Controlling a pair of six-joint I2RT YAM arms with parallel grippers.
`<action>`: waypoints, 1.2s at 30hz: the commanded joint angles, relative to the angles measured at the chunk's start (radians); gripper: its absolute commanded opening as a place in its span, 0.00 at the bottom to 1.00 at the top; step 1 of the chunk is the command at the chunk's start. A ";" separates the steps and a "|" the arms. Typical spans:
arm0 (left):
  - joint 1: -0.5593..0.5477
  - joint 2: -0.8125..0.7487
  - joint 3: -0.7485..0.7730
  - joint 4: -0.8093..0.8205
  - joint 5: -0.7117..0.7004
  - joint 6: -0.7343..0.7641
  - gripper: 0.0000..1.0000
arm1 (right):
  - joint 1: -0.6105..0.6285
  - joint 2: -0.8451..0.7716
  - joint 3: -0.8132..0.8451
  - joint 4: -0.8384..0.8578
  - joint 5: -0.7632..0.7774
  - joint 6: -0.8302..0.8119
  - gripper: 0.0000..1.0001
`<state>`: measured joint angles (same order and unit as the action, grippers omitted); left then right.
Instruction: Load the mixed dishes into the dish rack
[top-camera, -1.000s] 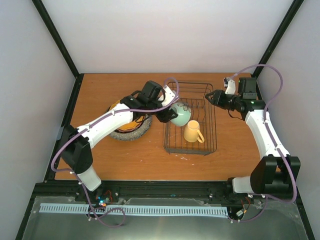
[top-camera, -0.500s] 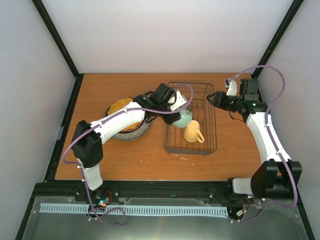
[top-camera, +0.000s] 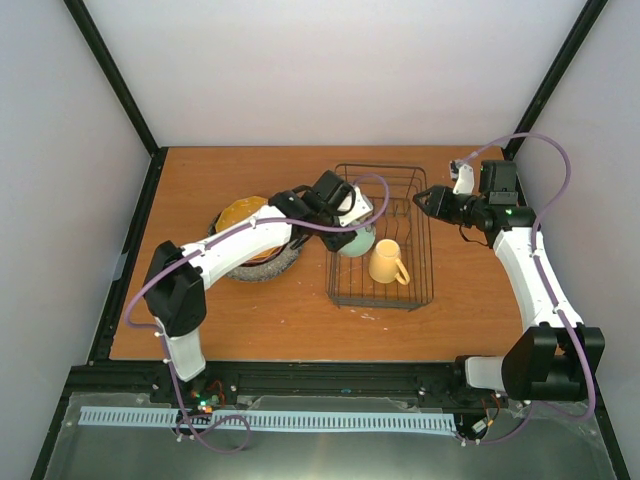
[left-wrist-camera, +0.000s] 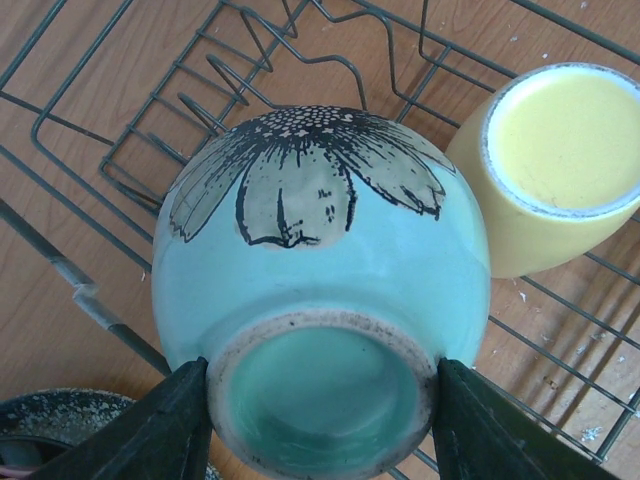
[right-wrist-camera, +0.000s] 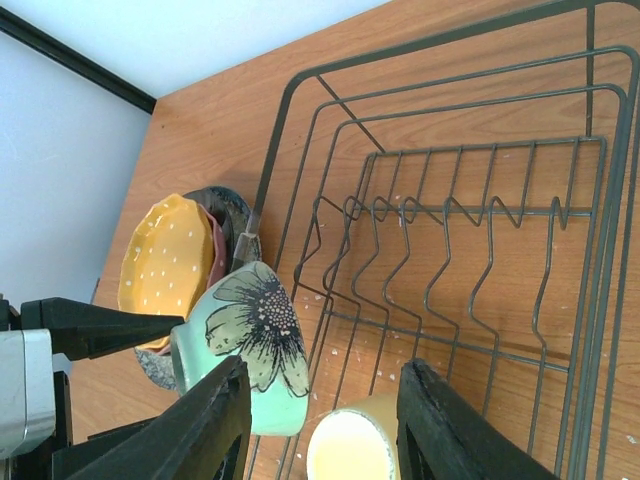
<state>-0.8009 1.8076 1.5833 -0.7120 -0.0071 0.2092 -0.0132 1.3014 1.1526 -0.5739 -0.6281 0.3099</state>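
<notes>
left gripper (left-wrist-camera: 322, 400): fingers (left-wrist-camera: 180, 425) clamp pale green bowl (left-wrist-camera: 320, 250) foot at 9 and 3 | yellow mug (left-wrist-camera: 560, 170): bowl's 2 o'clock | right gripper (right-wrist-camera: 322, 420): spread, dish rack (top-camera: 381, 166) 2 o'clock rim

From above, the left arm (top-camera: 240, 240) covers the middle of the plate stack (top-camera: 240, 213) and most of the pale green bowl (top-camera: 356, 245). The right wrist view's bottom edge cuts off the yellow mug (right-wrist-camera: 345, 450).
</notes>
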 joint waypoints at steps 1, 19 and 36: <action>-0.050 0.007 0.063 0.005 -0.052 0.032 0.01 | -0.011 -0.019 -0.005 -0.018 -0.007 -0.026 0.40; -0.120 0.061 0.023 -0.044 -0.035 0.030 0.01 | -0.011 -0.030 -0.018 -0.038 -0.031 -0.038 0.40; -0.153 0.174 -0.001 -0.050 -0.047 0.022 0.01 | -0.011 -0.041 -0.024 -0.053 -0.036 -0.046 0.40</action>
<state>-0.9409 1.9495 1.5715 -0.7551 -0.0372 0.2272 -0.0139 1.2846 1.1412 -0.6128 -0.6491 0.2760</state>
